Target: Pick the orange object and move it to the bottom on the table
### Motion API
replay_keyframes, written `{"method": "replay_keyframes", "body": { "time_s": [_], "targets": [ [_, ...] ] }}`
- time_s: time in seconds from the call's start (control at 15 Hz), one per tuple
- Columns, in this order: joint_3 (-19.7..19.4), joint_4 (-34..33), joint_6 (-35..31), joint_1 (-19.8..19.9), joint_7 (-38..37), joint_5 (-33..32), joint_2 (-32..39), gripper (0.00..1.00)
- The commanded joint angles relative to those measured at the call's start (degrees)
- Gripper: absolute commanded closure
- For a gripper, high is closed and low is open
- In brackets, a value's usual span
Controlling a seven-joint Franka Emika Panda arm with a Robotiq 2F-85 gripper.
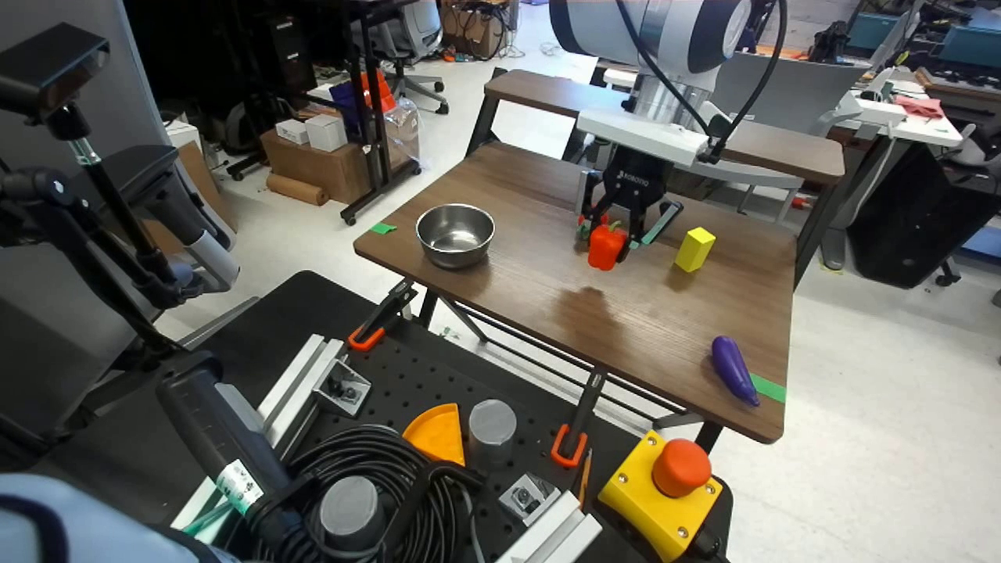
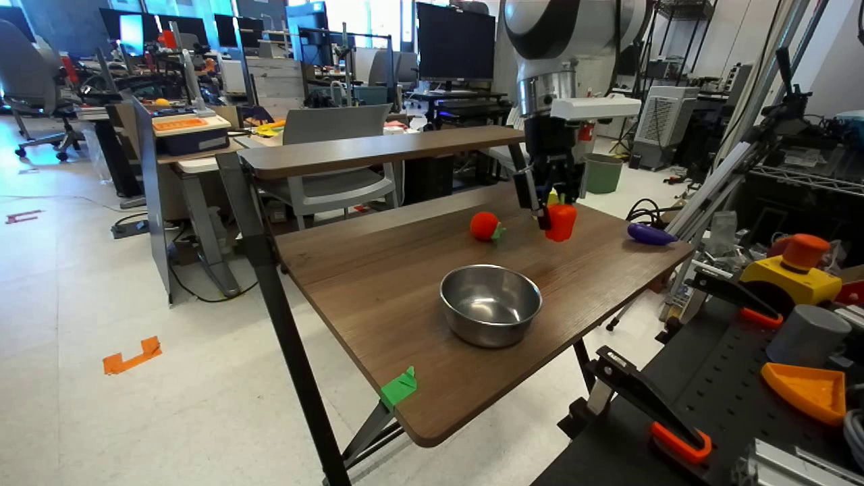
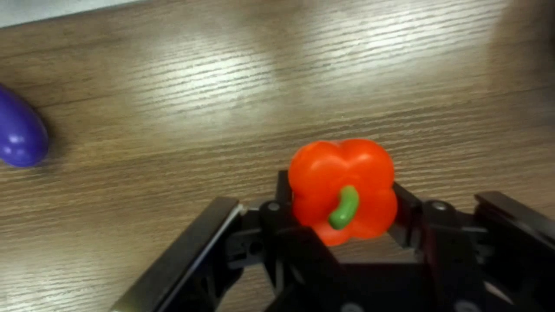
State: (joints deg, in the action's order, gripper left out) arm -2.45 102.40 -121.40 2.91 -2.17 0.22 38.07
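The orange object is a red-orange toy bell pepper (image 1: 606, 248) with a curved green stem. My gripper (image 3: 342, 193) is shut on its sides. The pepper also shows in the wrist view (image 3: 368, 173), stem toward the camera, and in an exterior view (image 2: 560, 223). It hangs upright above the brown wood-topped table (image 1: 539, 266), with a shadow on the wood below and apart from it. The table also shows in an exterior view (image 2: 364, 290). Parts of the fingertips are hidden behind the pepper.
A steel bowl (image 2: 491, 331) stands near one end of the table. A red-orange tomato-like item (image 2: 483, 226) with green lies behind the pepper. A yellow block (image 1: 695, 249) and a purple eggplant (image 1: 733, 371) lie on the table. A raised wooden shelf (image 1: 539, 90) runs along the back.
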Motion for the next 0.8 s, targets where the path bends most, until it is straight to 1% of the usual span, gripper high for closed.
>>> {"method": "replay_keyframes", "body": {
  "time_s": [0.0, 0.27, 0.47, 0.73],
  "targets": [
    [0.53, 5.99, 0.83, 0.02, 1.33, 0.24, -3.5, 0.78],
    [1.53, 10.59, -0.9, -1.05, 1.43, 0.05, -3.51, 0.78],
    [1.52, 12.18, -1.75, -2.4, -0.24, -0.39, -2.74, 0.78],
    [1.48, 13.14, -1.55, -3.3, -0.57, -0.42, -2.82, 0.78]
  ]
}}
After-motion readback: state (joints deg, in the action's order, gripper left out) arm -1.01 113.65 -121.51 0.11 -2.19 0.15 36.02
